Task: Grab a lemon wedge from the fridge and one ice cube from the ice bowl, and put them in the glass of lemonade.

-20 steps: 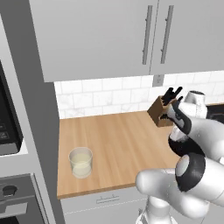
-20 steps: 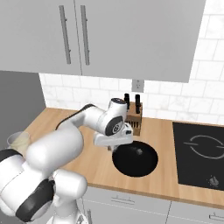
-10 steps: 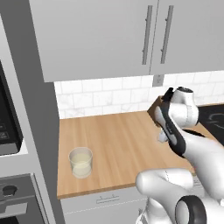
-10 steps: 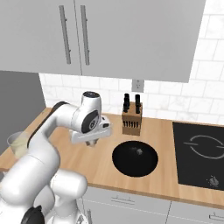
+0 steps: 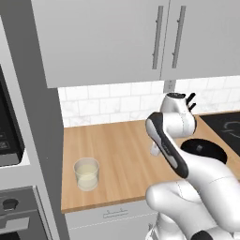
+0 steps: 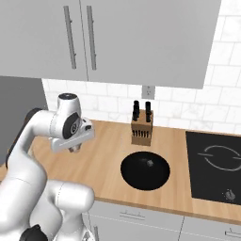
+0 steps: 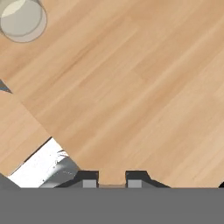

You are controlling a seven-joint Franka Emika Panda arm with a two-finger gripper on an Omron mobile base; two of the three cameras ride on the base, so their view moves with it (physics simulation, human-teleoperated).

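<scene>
1. The glass stands upright near the left front corner of the counter, just beside the tall grey cabinet side. Its long axis runs straight up and its open mouth faces the ceiling. In the hand view the glass sits at the top left corner, seen almost from above as a pale ring.
2. My judgement: the glass is stiff, smooth and likely slippery, light but breakable, and the liquid would spill if it were tipped. It needs no grasp; things should be dropped in through the open mouth from above.
3. The gripper hangs over bare counter, well apart from the glass and to its right. In the hand view its fingertips stand close together. Whether a small thing such as an ice cube is pinched there I cannot tell.
4. Further right lie the black bowl and the knife block behind it.
</scene>
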